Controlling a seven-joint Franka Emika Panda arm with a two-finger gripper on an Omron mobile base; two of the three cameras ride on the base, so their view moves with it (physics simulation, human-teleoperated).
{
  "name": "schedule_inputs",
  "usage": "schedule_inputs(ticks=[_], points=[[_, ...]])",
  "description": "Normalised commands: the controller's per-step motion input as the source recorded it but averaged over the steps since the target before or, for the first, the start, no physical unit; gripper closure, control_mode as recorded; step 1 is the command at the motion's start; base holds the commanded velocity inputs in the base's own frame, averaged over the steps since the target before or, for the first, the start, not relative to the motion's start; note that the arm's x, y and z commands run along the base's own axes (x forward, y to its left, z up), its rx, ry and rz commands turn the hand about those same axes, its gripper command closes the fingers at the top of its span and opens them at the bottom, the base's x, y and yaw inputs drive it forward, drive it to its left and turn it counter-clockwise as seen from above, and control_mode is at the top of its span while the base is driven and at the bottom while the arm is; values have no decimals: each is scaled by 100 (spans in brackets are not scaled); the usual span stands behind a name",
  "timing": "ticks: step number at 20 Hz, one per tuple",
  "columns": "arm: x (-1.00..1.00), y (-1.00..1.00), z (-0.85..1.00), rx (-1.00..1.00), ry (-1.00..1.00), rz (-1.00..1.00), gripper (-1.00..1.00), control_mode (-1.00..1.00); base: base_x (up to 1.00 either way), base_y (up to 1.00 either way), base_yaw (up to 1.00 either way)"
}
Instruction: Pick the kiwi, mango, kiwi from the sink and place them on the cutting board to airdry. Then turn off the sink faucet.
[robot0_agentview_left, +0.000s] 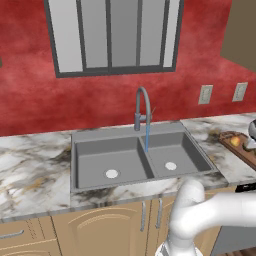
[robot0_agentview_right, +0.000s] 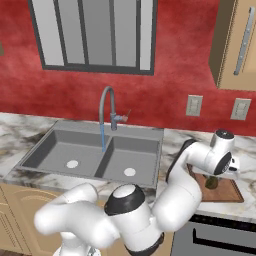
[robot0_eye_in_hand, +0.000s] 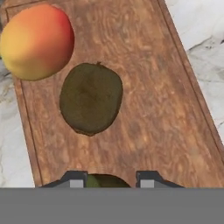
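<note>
A marble counter (robot0_agentview_left: 30, 165) runs under a red wall (robot0_agentview_right: 165, 90) and a barred window (robot0_agentview_left: 112, 35), with both basins of the grey sink (robot0_agentview_left: 100, 157) bare while water streams from the faucet (robot0_agentview_right: 107, 107). Right of it, above the cutting board (robot0_eye_in_hand: 148, 92), the gripper (robot0_eye_in_hand: 107, 180) pinches an olive kiwi (robot0_eye_in_hand: 104, 180). The brown kiwi (robot0_eye_in_hand: 90, 98) and the mango (robot0_eye_in_hand: 37, 41) lie on the board, just beside each other

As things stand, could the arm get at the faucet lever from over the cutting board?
Probably yes. The faucet stands clear at the back of the sink, both basins bare, nothing between. But the fingers are shut on a kiwi over the cutting board; that needs setting down first.
</note>
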Motion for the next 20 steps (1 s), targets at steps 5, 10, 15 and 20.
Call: schedule_inputs(ticks=[5,10,15,20], points=[[10,-7,-22,0,4,0,100,-100,0,0,0],[12,-3,-21,0,4,0,100,-100,0,0,0],[13,-2,-22,0,4,0,100,-100,0,0,0],[9,-4,-23,0,3,0,-100,-100,0,0,0]])
